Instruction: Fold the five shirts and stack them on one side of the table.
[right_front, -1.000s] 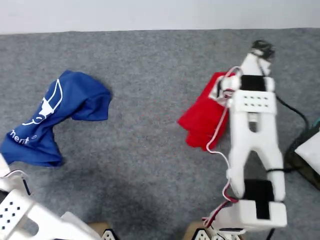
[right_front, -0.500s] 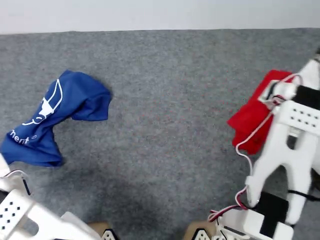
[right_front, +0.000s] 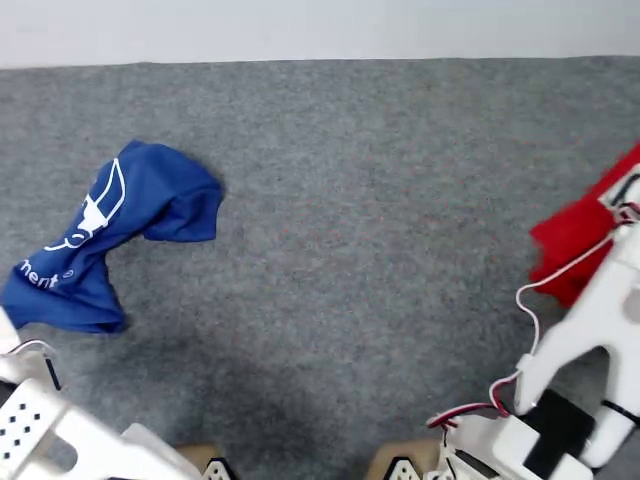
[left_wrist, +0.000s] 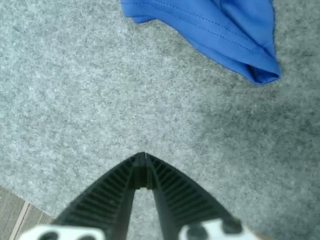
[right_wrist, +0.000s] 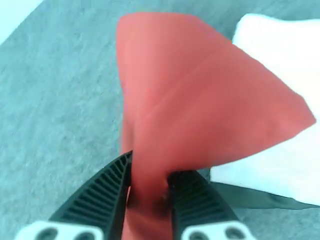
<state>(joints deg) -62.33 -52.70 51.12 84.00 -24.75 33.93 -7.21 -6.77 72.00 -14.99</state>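
On the grey desk, the right tool pinches a red shirt at the frame's right edge; the left tool, pressed together, hangs near a blue shirt.

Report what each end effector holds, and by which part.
The right end effector grips the red shirt by a bunched fold of fabric. The left end effector is shut and holds nothing.

Bright, even, diffuse light; soft shadow beside blue shirt; darker shaded patch on grey mat.
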